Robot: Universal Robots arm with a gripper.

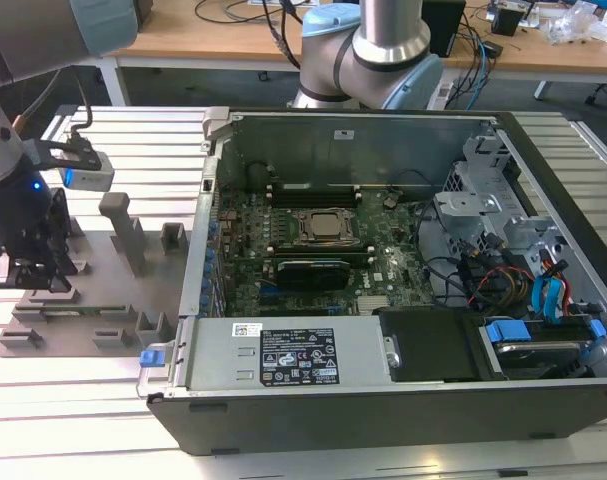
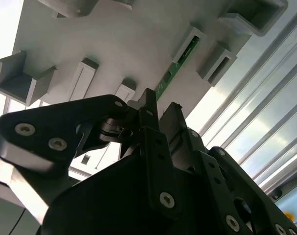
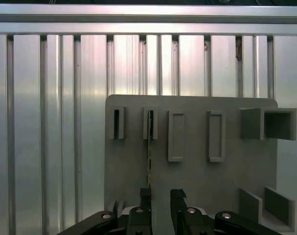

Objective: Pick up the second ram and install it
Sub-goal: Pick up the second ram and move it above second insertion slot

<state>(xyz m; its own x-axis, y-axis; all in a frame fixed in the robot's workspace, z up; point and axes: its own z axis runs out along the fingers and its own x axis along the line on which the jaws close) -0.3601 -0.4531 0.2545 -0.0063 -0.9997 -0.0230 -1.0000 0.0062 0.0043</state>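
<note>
The second ram is a thin green stick standing on edge in slotted holders of the grey tray. In the first wrist view I see the second ram edge-on, running from a slot toward my fingers. My gripper is open and low over the tray, with a clear gap between its black fingers. The stick's near end lines up with the inner face of one finger. In the exterior view my gripper hangs over the tray at the exterior view's left.
The open computer case lies at the exterior view's right, with the motherboard and its square CPU socket inside. Grey blocks stand up from the tray. The slatted aluminium table surrounds the tray.
</note>
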